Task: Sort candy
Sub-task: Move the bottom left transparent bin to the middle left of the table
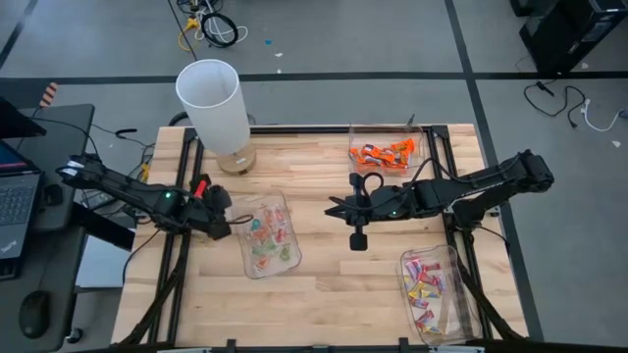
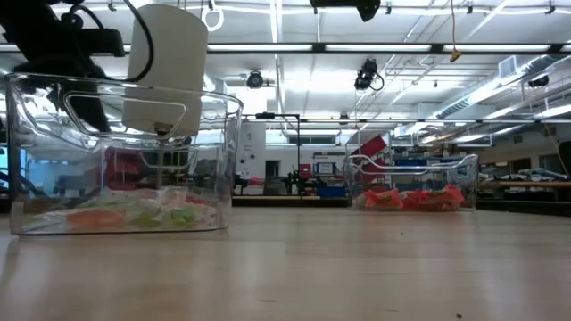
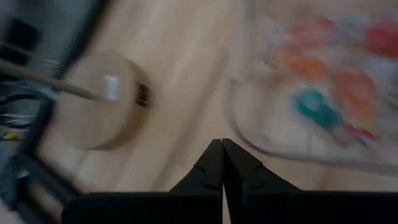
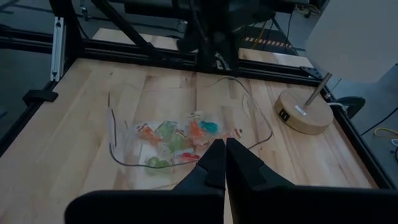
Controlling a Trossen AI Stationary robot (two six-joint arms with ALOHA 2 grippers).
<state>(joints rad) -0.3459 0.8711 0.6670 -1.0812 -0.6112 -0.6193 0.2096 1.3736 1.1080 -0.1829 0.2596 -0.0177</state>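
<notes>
Three clear trays sit on the table, and the sorting looks done, as I judge it. Nearest the front edge, the right tray (image 1: 432, 286) holds pink-and-yellow candy (image 1: 424, 278) and nothing else I can make out. Further in, left of centre, the middle tray (image 1: 267, 235) carries a mixed batch (image 1: 267, 238) of pale green, pink and orange pieces; these are one clear-wrapped kind, already sorted. At the far edge, the back tray (image 1: 385, 149) holds only orange candy (image 1: 383, 153).

Both grippers hold nothing. The left gripper (image 1: 224, 228) hangs just beside the mixed tray's left side, its fingers (image 3: 211, 165) pressed together with no wrapper between them. The right gripper (image 1: 340, 209) hovers over bare wood between the three trays, tips pointing toward the mixed tray, fingers (image 4: 214, 158) likewise closed and empty. A lamp (image 1: 216, 110) stands at the far left of the table, near the mixed tray.

Hard to read: the left wrist view is smeared, so single sweets in the mixed tray blur into colour patches. The low view shows the mixed tray close up and the orange one far off, but not the pink-and-yellow tray. Counting the mixed tray's pieces is not possible, and whether any lie under others I cannot tell.
</notes>
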